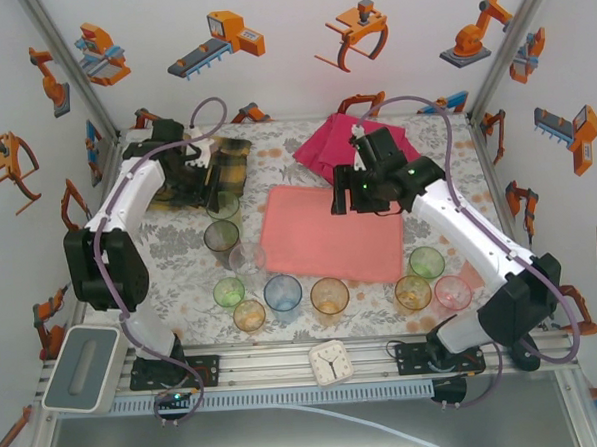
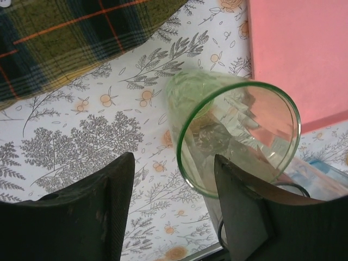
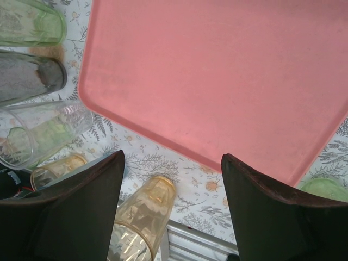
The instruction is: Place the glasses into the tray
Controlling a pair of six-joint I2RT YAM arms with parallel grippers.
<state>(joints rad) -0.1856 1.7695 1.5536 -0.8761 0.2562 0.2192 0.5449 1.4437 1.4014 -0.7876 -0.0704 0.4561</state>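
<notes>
left gripper [image 2: 173,163] is wide open with nothing in it, green glass [image 2: 239,136] stands upright just ahead, a bit right of centre in the frame; tray [image 2: 293,54] sits close beside it, upper right

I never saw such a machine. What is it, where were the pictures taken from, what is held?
It is a robot: a left arm and a right arm, each with a two-finger gripper. One picture looks down from above; the other two come from wrist cameras. On the table lie a pink tray, about ten coloured glasses, a plaid cloth, a magenta cloth and a white clock at the edge. The left gripper is open near a green glass; the right gripper is open above the tray. Nothing is held.
</notes>
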